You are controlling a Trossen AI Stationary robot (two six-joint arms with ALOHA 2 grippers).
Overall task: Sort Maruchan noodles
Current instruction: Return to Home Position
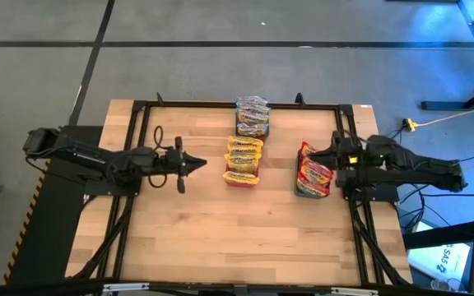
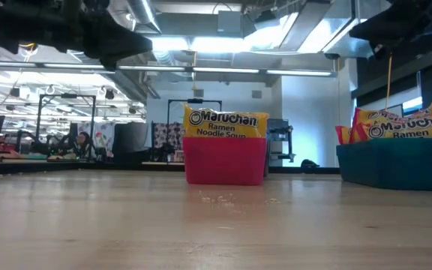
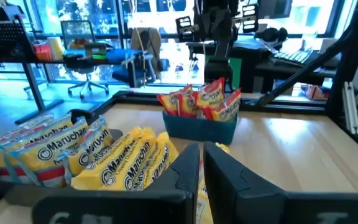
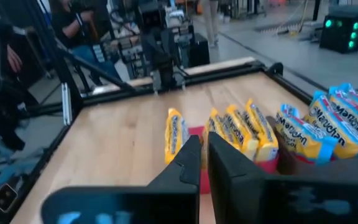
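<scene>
- Three bins of noodle packets are carried on the wooden counter (image 1: 220, 238).
- The red bin (image 2: 225, 160) is set at mid-counter. The yellow packets (image 1: 243, 156) are stood on edge in it, side by side. In the low view the front one is seen rising above the rim, printed "Maruchan Ramen Noodle Soup".
- The grey bin (image 1: 252, 131) is placed just behind the red bin, toward the far edge of the counter. It is filled with the bluish packets (image 1: 252, 109).
- The teal bin (image 2: 400, 166) is found at the middle right of the counter, apart from the red bin. The red-orange packets (image 1: 315, 171) are packed in it, leaning a little and standing clear of its rim.
- The left hand (image 1: 194, 163) is held over bare wood to the left of the red bin, near it but not touching, and is pointed toward it. Its fingers (image 3: 179, 177) are clenched almost together, with only a thin slit left between them, and nothing is grasped.
- The right hand (image 1: 329, 151) is held at the right side of the counter, over the far part of the teal bin, and is pointed toward the middle. Its fingers (image 4: 185, 165) are drawn fully together, and nothing is gripped.
- The right hand touches neither the teal bin nor its packets.
</scene>
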